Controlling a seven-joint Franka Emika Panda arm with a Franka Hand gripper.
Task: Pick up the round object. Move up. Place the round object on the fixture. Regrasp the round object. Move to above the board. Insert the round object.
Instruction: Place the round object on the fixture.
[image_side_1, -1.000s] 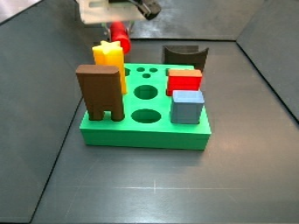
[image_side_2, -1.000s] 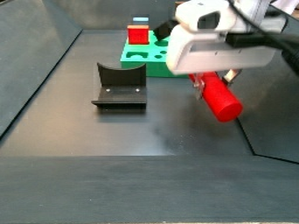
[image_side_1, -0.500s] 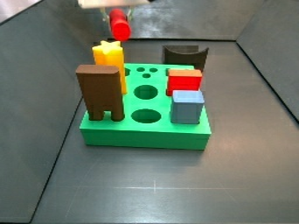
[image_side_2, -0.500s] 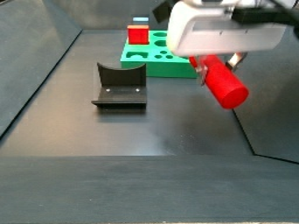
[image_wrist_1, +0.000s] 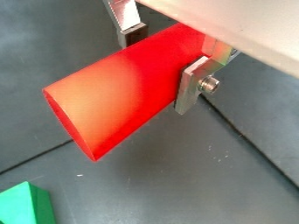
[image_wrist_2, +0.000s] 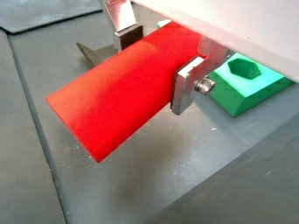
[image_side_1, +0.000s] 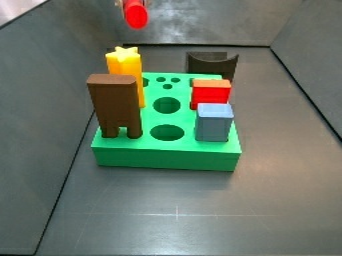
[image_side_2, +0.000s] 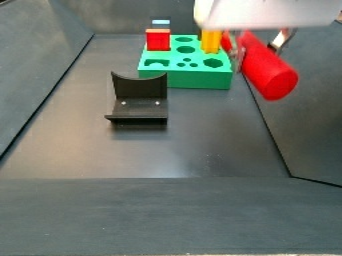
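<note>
Round object (image_wrist_1: 122, 92): red peg, clamped crosswise between the closed jaws of the gripper (image_wrist_2: 152, 59), now carried higher than a second ago, clear of the floor. Lift step essentially complete. Fixture (image_side_2: 136, 97): off to one side, unoccupied, next destination. Board (image_side_1: 167, 140): close by.

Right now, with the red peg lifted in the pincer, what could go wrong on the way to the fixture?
The pincer grips the red peg near its middle, but it may still tilt or twist in the pads. The fixture has a shallow curved cradle, so a tilted peg could miss it and roll off. The board with its standing blocks is close by; a wide swing might clip them.
</note>
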